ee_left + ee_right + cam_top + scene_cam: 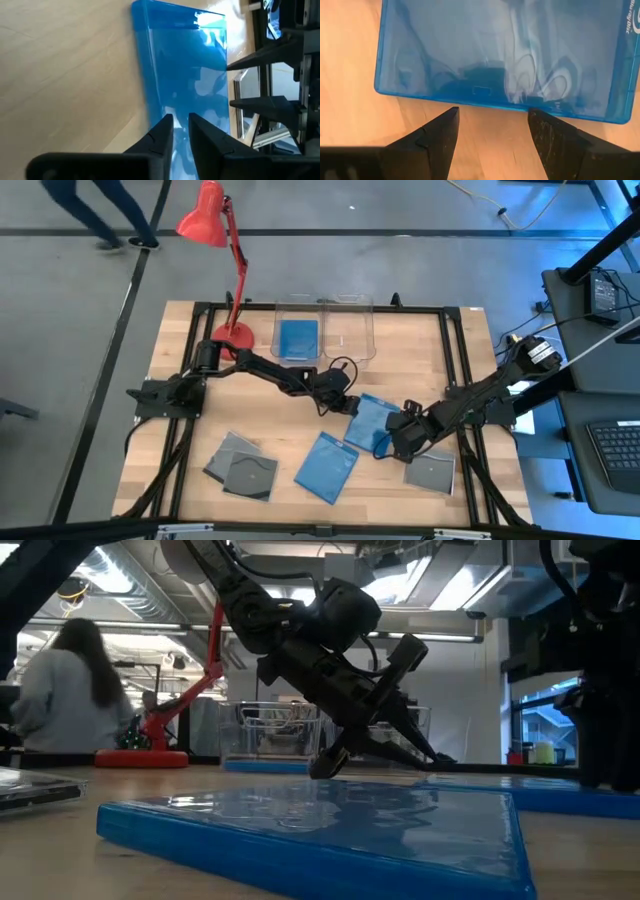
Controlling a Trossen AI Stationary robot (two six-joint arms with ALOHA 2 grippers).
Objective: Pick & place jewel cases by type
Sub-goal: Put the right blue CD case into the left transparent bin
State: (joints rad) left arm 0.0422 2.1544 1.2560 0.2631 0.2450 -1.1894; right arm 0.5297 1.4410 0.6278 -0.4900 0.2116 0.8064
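Note:
A blue jewel case [368,420] lies mid-table between my two grippers. My left gripper [348,404] reaches in from the left and is nearly shut above its left edge; it also shows in the left wrist view [180,120]. My right gripper [393,442] is open just right of the same case. In the right wrist view its fingers [492,120] stand before the case's edge [485,97] without touching. Another blue case [327,467] lies flat near the front. Two overlapping grey cases [242,470] lie front left and one grey case [430,470] front right. A third blue case [298,338] lies in the left bin. My left gripper holds nothing; its two fingers stand side by side above the blue case's left edge [181,107]. The fingers come from the table's left, slanting down. The case's edge by my right gripper lies on the wood.
Two clear bins [350,308] stand side by side at the far middle. A red desk lamp [235,335] stands beside them on the left. The black frame rails [455,360] run along the table's sides. A person [70,690] is in the room beyond the table.

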